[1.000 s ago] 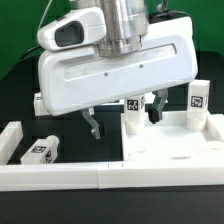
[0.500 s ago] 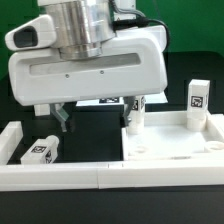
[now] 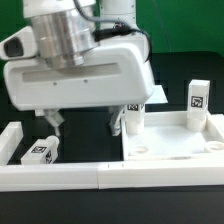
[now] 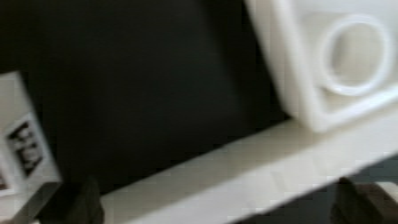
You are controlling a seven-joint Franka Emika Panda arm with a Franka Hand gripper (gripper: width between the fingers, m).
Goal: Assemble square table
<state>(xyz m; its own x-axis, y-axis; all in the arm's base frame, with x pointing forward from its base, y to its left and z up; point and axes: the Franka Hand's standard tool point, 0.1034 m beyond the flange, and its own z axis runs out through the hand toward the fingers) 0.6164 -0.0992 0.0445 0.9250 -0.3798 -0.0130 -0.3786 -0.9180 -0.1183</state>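
Note:
The square table's white slab [image 3: 172,147] lies at the exterior view's right against the low wall, and its corner with a round socket [image 4: 354,58] shows in the wrist view. Two tagged white legs stand upright on the slab, one at its far-left corner [image 3: 134,116] and one at the far right [image 3: 197,101]. Another leg [image 3: 40,151] lies loose at the left; its tagged face [image 4: 20,140] shows in the wrist view. My gripper [image 3: 84,125] hangs open between the loose leg and the slab, above the dark table. Nothing is between its fingertips [image 4: 80,200].
A long low white wall [image 3: 95,177] runs along the front, with a short return [image 3: 10,140] at the exterior view's left. It crosses the wrist view as a pale band [image 4: 267,170] under the fingers. The gripper's wide white body hides the area behind it.
The gripper has moved toward the exterior view's left, away from the upright leg at the slab's far-left corner, and stayed open. The legs and slab have not moved.

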